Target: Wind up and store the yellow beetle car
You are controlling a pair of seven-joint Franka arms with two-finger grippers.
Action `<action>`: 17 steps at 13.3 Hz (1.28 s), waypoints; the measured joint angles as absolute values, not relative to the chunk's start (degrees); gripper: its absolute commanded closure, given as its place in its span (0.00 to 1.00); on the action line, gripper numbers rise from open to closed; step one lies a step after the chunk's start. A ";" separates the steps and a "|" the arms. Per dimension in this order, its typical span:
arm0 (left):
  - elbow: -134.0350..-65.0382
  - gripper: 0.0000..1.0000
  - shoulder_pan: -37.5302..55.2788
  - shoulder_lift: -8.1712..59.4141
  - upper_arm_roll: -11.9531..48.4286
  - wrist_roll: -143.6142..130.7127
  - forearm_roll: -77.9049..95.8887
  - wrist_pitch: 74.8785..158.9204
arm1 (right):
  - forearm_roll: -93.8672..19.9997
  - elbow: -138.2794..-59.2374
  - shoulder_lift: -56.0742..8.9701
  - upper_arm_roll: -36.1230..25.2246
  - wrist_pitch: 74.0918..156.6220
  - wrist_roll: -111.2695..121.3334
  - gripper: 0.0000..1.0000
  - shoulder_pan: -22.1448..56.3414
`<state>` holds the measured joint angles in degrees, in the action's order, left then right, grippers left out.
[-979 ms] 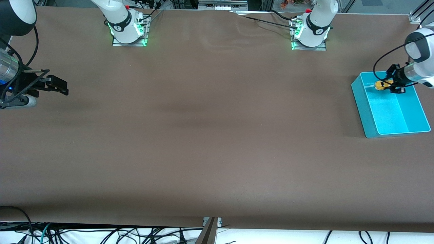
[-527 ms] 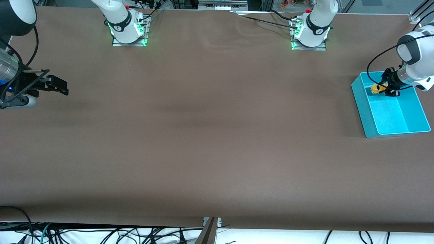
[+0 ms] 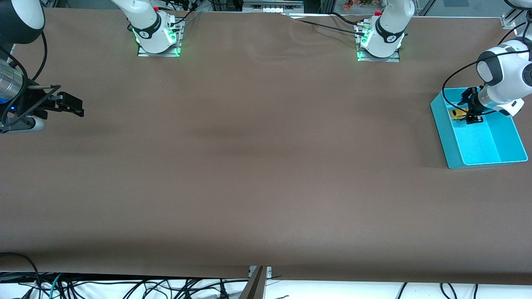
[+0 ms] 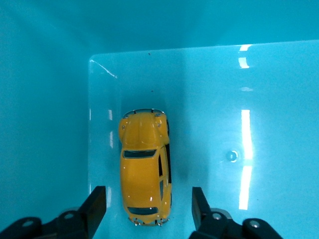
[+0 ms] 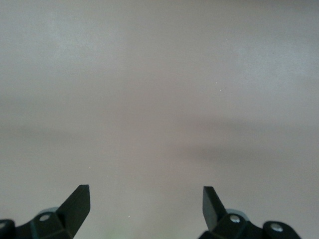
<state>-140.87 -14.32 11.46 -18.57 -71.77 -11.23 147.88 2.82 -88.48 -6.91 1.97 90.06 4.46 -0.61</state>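
Two grippers show, both with fingers spread and empty. The left gripper (image 3: pixel 466 111) hangs over the cyan bin (image 3: pixel 447 133) at the left arm's end of the desk (image 3: pixel 266 166), its fingers (image 4: pixel 97 201) apart on either side of the yellow beetle car (image 4: pixel 145 167) without touching it. The car rests on the bin floor near the corner at about 11 o'clock, glossy, dark-windowed. The right gripper (image 3: pixel 68 104) waits over bare desk.

Front view: left claw (image 3: pixel 468 111) is covering only the car's right end; most of the yellow is showing. Both wrist views: frame edge is cutting off the claw bodies. Right arm is running off frame at the surface's (image 3: pixel 257 166) end.
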 measured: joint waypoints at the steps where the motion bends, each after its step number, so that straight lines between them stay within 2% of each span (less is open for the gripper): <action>1: -140.23 0.00 -13.92 10.86 -18.57 -71.77 -11.23 147.73 | 2.82 -88.47 -6.91 1.97 90.06 4.46 0.00 -0.62; 3: -137.00 0.00 -12.82 8.86 -18.57 -71.77 -11.23 142.66 | 2.82 -88.47 -6.91 1.97 90.06 4.46 0.00 -0.61; 7: -122.89 0.00 -10.17 5.66 -18.52 -71.77 -11.23 121.95 | 2.82 -88.48 -6.91 1.97 90.07 4.39 0.00 -0.62; 10: -114.20 0.00 -4.71 3.73 -18.32 -72.08 -10.35 110.91 | 2.81 -88.47 -6.92 1.97 90.08 4.32 0.00 -0.62; 13: -111.46 0.00 0.30 -0.49 -15.79 -72.75 -9.72 106.65 | 2.81 -88.47 -6.99 1.97 90.08 3.92 0.00 -0.62; 17: -110.78 0.00 1.00 -4.78 -7.39 -63.68 -7.95 104.61 | 2.81 -88.47 -7.10 1.97 90.10 1.20 0.00 -0.62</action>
<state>-110.78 1.00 -4.78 -7.39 -63.68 -7.95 104.61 2.81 -88.47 -7.10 1.97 90.10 1.20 -0.62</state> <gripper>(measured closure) 0.000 0.000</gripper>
